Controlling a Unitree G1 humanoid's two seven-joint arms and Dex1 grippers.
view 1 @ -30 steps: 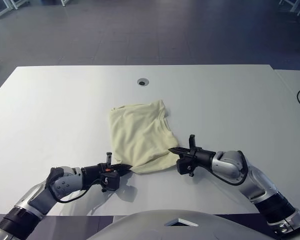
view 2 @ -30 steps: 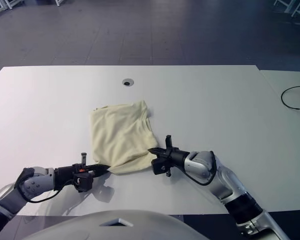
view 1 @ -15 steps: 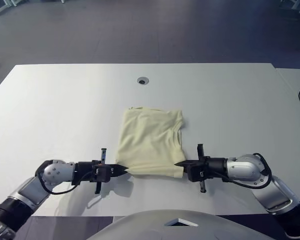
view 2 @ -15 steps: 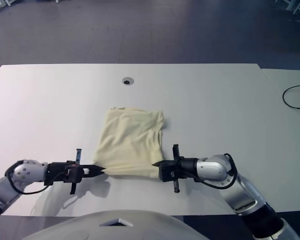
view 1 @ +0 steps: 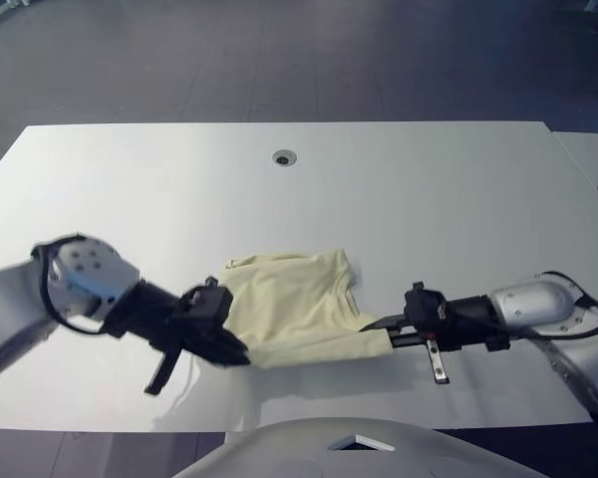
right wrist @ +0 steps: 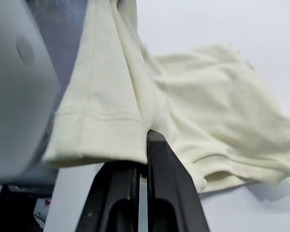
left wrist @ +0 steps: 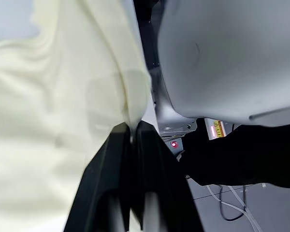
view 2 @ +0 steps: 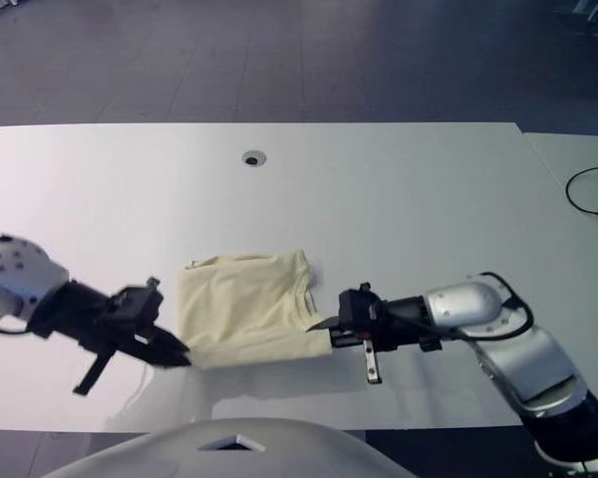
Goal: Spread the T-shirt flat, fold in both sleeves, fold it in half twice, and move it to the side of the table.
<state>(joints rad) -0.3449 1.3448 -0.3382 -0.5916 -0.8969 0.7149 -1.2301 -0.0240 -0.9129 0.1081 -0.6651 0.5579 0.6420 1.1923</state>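
You are holding the T-shirt (view 1: 294, 304) near the front edge of the table (view 1: 429, 199), about midway across. It is already bunched into a compact, partly folded shape, not spread out. Its far part is lying on the tabletop, while its near edge is hanging taut between your two grippers. That tension looks deliberate: pulling the two near corners apart is probably keeping the hem straight, so the layers stay lined up for the next fold or for a drag sideways. The left gripper (view 1: 237, 356) is pinching the left near corner, and its wrist view shows both fingers (left wrist: 117, 159) pressed together with cloth caught between them. The right gripper (view 1: 372, 325) is clamping the right near corner the same way, with the stitched hem draped over its fingertips (right wrist: 157, 145). Your left arm is coming in from the left with the forearm raised and sloping down to the cloth. Your right arm is lying low and nearly level along the front edge, its elbow bent out to the right. A round hole (view 1: 283, 157) is sitting well behind the shirt, and a cable (view 2: 590, 189) is lying on the next table to the right.
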